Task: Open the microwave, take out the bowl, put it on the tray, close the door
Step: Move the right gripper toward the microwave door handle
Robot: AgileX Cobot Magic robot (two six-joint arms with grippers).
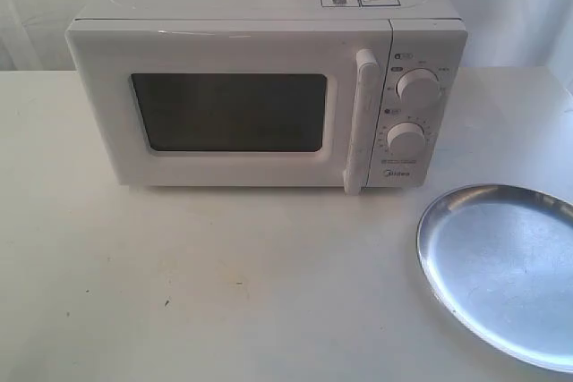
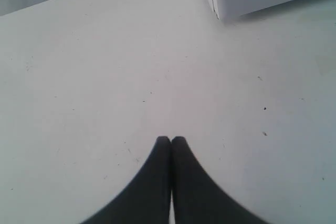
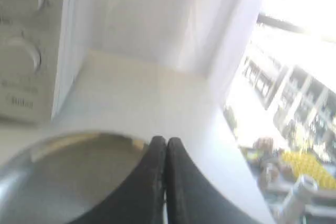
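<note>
Microwave [image 1: 269, 96] door [image 1: 228, 109] closed; left gripper [image 2: 171, 140] pressed together, apart from its corner; right gripper [image 3: 166, 141] together near tray [image 3: 63, 182].

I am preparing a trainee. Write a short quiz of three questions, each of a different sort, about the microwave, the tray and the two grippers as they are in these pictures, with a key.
1. True or false: the door of the microwave is shut.
2. Choose one. In the exterior view the tray lies:
A) on top of the microwave
B) on the table, right of the microwave and nearer the camera
C) left of the microwave
3. Fill in the gap: the left gripper and the right gripper are both ____ (open or shut).

Key: 1 true; 2 B; 3 shut.
</note>
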